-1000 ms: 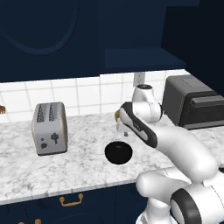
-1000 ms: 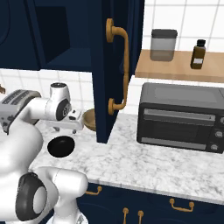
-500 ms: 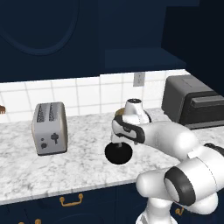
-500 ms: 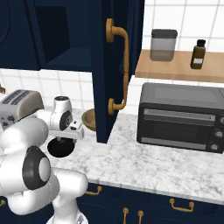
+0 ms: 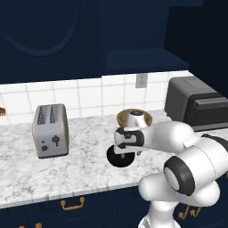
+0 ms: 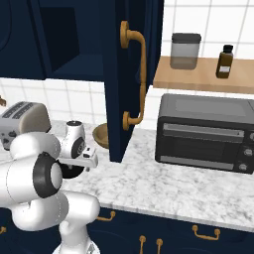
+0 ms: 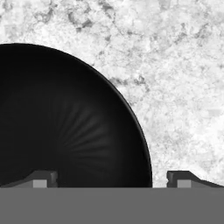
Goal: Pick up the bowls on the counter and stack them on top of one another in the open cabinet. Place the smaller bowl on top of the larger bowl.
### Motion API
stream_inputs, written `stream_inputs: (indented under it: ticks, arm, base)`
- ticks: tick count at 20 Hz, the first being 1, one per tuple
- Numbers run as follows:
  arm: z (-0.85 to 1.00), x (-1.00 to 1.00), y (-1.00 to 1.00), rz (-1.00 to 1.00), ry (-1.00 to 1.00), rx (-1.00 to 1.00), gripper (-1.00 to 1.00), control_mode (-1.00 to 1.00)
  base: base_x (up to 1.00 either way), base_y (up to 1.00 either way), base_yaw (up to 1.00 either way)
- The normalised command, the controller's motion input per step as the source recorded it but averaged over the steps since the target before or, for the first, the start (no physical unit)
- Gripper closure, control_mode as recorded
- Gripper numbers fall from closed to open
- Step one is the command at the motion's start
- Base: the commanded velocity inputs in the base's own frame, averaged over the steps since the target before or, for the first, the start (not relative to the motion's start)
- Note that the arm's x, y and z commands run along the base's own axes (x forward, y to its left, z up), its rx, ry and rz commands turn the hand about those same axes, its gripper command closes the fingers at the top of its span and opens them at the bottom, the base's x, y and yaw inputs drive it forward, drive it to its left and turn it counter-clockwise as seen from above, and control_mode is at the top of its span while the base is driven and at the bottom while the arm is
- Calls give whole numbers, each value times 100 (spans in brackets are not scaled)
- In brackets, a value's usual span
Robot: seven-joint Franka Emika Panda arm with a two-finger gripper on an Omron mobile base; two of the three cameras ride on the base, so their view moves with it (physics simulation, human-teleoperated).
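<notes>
The small black bowl (image 7: 65, 127) sits right under the hand on the marbled tabletop (image 7: 175, 65), near its front edge, and the pincer (image 7: 109, 178) is low over it with its jaws apart. One fingertip (image 7: 41, 178) stands over the inside of the bowl, the other (image 7: 183, 178) over bare stone just outside the rim, so the wall of the bowl lies between them.

Here is the worry. That glossy rim is thin and curved, and a squeeze that lands too high could let it slip out or tip the bowl. If the hand drops further before closing, the inner finger may press on the bowl and skid it across the stone. I cannot tell whether either tip is touching yet.

Just behind, the wooden bowl (image 5: 134, 117) waits on the tabletop. It is the larger one and, by my reading, ought to reach the open cabinet (image 6: 74, 67) first, so lifting the black one now may mean an awkward order.

From the left side you see the black bowl (image 5: 119, 156) poking out beneath the hand, with the toaster (image 5: 51, 130) well off to one side. The right side adds the cabinet door (image 6: 131, 74) hanging just beside the wooden bowl (image 6: 100, 135), a thing to clear on the way up, plus the oven (image 6: 206, 131) farther along.
</notes>
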Motion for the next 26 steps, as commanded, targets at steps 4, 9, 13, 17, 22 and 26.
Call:
stream_inputs:
  ticks: [4,9,13,17,22,26]
  arm:
    - [-31,6,0,0,0,5,-100,-100]
    - [-28,21,0,0,-2,10,100,-100]
    - [-6,8,0,0,0,2,100,-100]
    - [0,0,0,0,0,0,100,-100]
    - [16,-9,0,-5,-12,0,100,-100]
    - [87,-30,0,-28,-28,5,100,-100]
  base:
    - [0,0,0]
    - [0,0,0]
    - [0,0,0]
    - [0,0,0]
    - [0,0,0]
    - [0,0,0]
